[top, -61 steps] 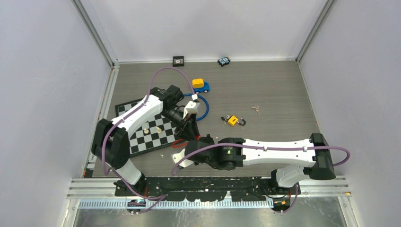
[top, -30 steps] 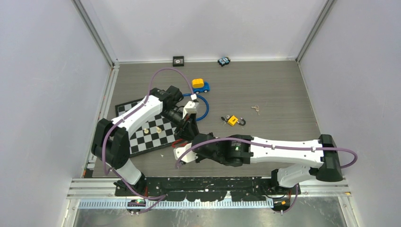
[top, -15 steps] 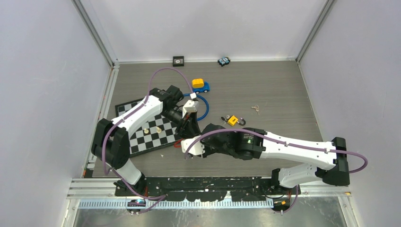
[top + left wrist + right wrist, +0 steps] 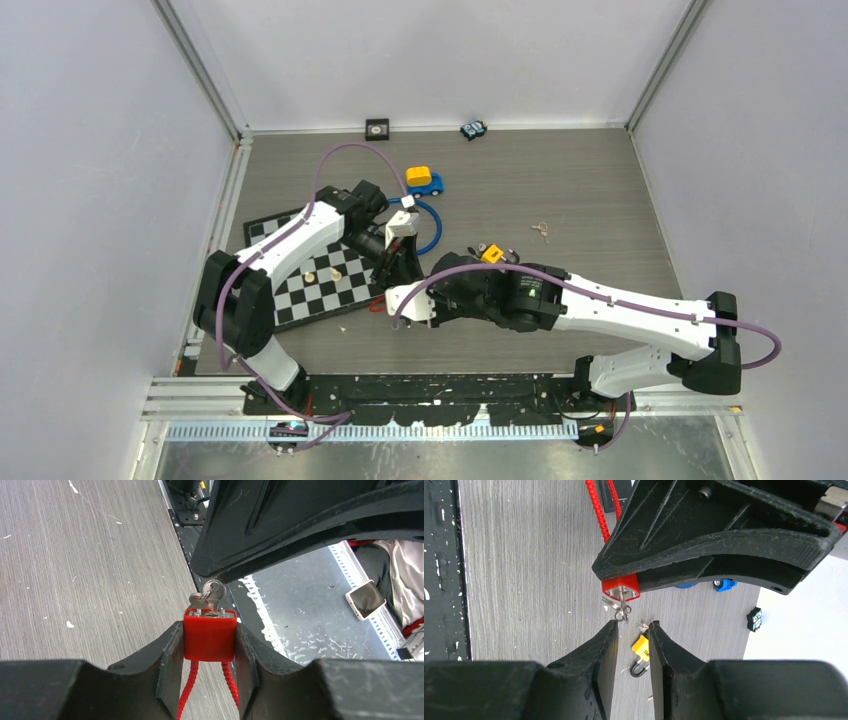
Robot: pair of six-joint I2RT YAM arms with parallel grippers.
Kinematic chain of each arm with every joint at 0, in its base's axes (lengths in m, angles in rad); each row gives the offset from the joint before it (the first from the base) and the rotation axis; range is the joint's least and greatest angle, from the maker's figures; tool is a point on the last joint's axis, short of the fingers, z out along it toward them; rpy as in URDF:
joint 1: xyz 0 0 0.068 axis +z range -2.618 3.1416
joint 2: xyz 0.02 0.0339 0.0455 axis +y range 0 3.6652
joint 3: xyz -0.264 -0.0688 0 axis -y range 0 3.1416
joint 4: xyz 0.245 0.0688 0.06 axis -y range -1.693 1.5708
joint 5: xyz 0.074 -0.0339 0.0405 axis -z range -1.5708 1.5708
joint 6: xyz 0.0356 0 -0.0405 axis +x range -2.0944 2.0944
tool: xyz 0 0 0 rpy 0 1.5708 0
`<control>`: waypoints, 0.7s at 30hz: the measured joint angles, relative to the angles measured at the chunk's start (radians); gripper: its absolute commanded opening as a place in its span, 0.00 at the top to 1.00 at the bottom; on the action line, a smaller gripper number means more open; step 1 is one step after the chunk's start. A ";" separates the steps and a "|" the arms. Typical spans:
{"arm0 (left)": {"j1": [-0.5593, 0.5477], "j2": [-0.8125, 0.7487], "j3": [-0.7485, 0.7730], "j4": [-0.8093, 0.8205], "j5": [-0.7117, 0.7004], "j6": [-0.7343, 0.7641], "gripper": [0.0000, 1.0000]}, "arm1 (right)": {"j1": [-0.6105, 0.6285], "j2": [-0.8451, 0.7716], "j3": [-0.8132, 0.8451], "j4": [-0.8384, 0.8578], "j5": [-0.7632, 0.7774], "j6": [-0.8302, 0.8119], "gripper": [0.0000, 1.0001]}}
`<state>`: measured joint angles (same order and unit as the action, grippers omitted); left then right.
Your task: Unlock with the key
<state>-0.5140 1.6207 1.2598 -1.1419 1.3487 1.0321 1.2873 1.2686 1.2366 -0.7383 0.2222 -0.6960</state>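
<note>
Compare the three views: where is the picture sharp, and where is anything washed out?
Top external: even, soft light, faint shadows, small items tiny. Left wrist: red padlock and keys sharp. Right wrist: wall washed out white, table grain crisp.

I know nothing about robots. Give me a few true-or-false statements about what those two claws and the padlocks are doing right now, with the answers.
1. The left claw grips a red padlock. True.
2. A key sticks out of the red padlock. True.
3. The right claw is clamped on that key. False: its fingers stand apart, just short of the key.
4. A claw holds the yellow padlock. False: it lies on the table.
5. The toy car stands on the chessboard. False: it stands on the table beyond the chessboard.
</note>
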 measured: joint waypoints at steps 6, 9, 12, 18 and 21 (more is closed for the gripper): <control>0.000 0.000 0.000 0.000 0.007 0.000 1.00 | 0.000 0.014 0.005 0.001 -0.007 -0.001 0.76; 0.000 0.000 0.000 0.000 0.007 0.000 1.00 | 0.000 0.024 0.005 0.000 -0.007 -0.002 0.77; 0.000 -0.004 0.000 0.001 0.008 0.000 1.00 | 0.000 0.032 0.005 0.000 -0.006 -0.003 0.80; 0.000 -0.006 -0.001 0.001 0.010 0.000 1.00 | 0.000 0.041 0.005 0.002 -0.006 -0.006 0.95; 0.000 -0.006 -0.005 0.001 0.009 0.000 1.00 | 0.000 0.043 0.006 0.002 -0.007 -0.010 0.99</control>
<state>-0.5140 1.6150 1.2552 -1.1412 1.3579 1.0321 1.2873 1.3113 1.2423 -0.7368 0.2153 -0.7059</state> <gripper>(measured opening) 0.384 0.054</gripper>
